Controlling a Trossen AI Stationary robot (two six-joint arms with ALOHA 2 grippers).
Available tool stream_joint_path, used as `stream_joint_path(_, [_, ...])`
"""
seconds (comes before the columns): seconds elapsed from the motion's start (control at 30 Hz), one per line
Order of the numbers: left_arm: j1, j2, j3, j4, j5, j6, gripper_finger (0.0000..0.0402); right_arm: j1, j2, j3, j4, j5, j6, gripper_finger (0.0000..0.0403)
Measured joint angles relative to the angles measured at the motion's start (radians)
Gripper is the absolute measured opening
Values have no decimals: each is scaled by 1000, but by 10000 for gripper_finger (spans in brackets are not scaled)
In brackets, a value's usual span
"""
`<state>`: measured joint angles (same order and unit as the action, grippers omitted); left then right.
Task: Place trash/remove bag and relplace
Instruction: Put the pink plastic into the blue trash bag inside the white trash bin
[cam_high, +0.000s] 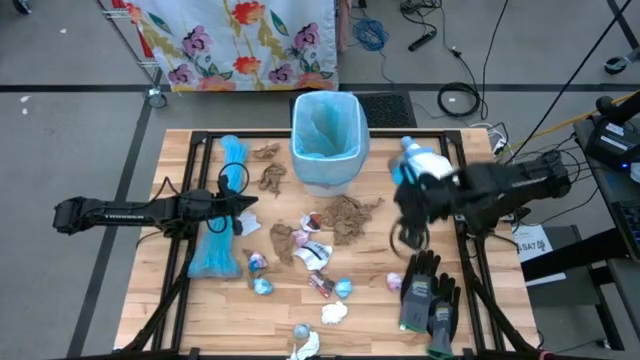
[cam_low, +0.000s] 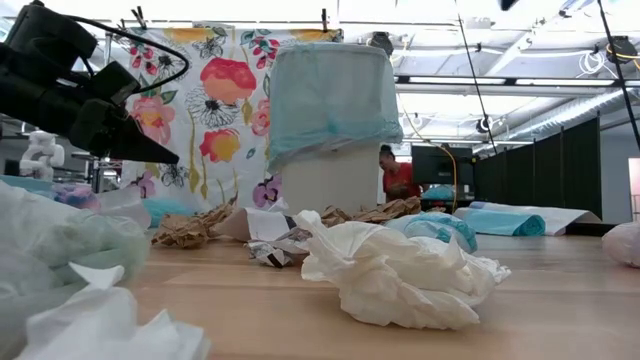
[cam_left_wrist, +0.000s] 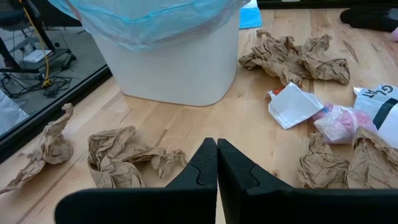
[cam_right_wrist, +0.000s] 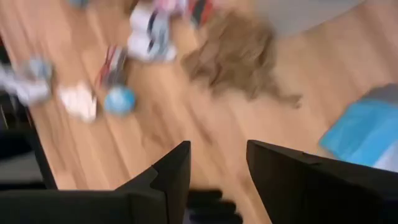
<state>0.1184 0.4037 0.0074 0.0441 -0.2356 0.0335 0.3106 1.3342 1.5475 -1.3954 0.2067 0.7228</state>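
A white bin (cam_high: 325, 168) lined with a light-blue bag (cam_high: 325, 125) stands at the table's far middle; the low view shows the bin (cam_low: 330, 175) too. Trash lies in front of it: brown paper wads (cam_high: 345, 218) (cam_left_wrist: 292, 56), small wrappers (cam_high: 312, 250), a blue scrap (cam_right_wrist: 119, 99), white tissue (cam_low: 390, 275). My left gripper (cam_high: 247, 205) (cam_left_wrist: 216, 165) is shut and empty, left of the bin, above bare table. My right gripper (cam_high: 408, 238) (cam_right_wrist: 217, 165) is open and empty, hovering right of the big brown wad (cam_right_wrist: 239, 53).
A heap of light-blue bags (cam_high: 222, 235) lies on the table's left part under the left arm. Grey-black gloves (cam_high: 430, 298) lie near the right front corner. A blue-and-white packet (cam_high: 422, 160) sits right of the bin. A flowered cloth (cam_low: 200, 110) hangs behind the table.
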Motion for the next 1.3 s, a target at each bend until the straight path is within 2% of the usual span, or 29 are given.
stream_joint_path(0.17, [0, 0, 0, 0, 0, 0, 2, 144, 1, -179, 82, -31, 28, 148])
stream_joint_path(0.3, [0, 0, 0, 0, 0, 0, 2, 220, 1, -359, 254, -54, 24, 148])
stream_joint_path(0.5, [0, 0, 0, 0, 0, 0, 2, 256, 2, -622, 569, -86, -9, 148])
stream_joint_path(0.63, [0, 0, 0, 0, 0, 0, 2, 256, 25, -747, 748, -131, -13, 148])
stream_joint_path(0.8, [0, 0, 0, 0, 0, 0, 2, 264, 93, -807, 896, -135, -57, 148])
stream_joint_path(1.0, [0, 0, 0, 0, 0, 0, 2, 264, 228, -805, 959, -134, -112, 148])
stream_joint_path(1.1, [0, 0, 0, 0, 0, 0, 2, 264, 286, -803, 1061, -154, -102, 144])
stream_joint_path(1.2, [0, 0, 0, 0, 0, 0, 2, 263, 331, -802, 1168, -163, -72, 110])
stream_joint_path(1.3, [0, 0, 0, 0, 0, 0, 2, 262, 345, -802, 1213, -175, -73, 42])
